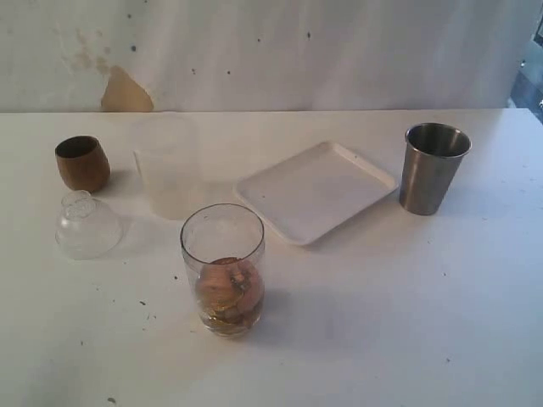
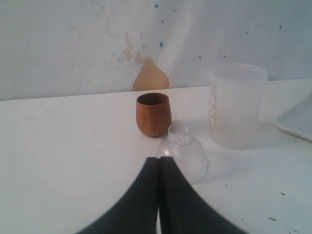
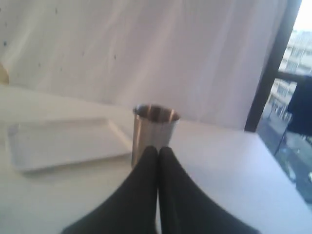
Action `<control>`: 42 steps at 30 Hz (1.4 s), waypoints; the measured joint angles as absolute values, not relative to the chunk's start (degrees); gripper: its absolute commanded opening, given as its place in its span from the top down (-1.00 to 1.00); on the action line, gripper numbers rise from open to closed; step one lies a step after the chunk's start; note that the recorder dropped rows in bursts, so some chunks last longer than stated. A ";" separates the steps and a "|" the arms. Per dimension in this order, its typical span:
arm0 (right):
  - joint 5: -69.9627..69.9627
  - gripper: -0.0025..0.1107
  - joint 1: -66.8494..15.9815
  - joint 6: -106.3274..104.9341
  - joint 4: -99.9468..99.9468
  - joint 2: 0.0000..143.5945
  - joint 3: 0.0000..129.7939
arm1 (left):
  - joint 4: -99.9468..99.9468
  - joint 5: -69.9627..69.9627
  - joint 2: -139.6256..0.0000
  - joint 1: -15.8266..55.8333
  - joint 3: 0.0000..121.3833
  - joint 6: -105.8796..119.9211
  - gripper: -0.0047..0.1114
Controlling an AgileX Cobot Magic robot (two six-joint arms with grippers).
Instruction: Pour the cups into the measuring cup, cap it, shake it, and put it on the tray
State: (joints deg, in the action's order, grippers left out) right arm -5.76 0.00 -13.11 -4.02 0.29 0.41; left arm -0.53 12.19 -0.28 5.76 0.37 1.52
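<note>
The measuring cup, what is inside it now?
The measuring cup looks empty; the clear glass in front of it holds brownish, rounded pieces in its lower part; the upper part looks empty. What they are exactly cannot be told.

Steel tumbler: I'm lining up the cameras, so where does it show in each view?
Exterior: steel tumbler stands at the right, beside the tray.
Left wrist: not in it.
Right wrist: steel tumbler just beyond the right gripper, next to the tray.
Shared landmark: the tray; its corner shows in the left wrist view too.
</note>
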 measured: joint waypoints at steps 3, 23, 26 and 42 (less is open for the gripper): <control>-14.14 0.96 0.05 -12.15 -3.77 0.29 0.34 | -0.53 12.19 -0.28 5.76 0.37 1.52 0.92; -19.25 0.96 0.37 -6.91 -3.43 0.29 0.06 | -0.99 12.06 -0.28 5.76 0.37 2.72 0.92; -19.25 0.96 0.37 -6.91 -3.43 0.29 0.06 | -2.29 9.16 -0.28 5.76 0.37 3.35 0.92; -19.25 0.96 0.37 -6.81 -3.43 0.29 0.06 | -6.97 -17.72 -2.08 5.76 2.30 -28.45 0.92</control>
State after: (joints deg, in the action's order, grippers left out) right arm -19.25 0.37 -6.81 -3.43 0.29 0.06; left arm -6.97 -17.72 -2.08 5.76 2.30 -28.45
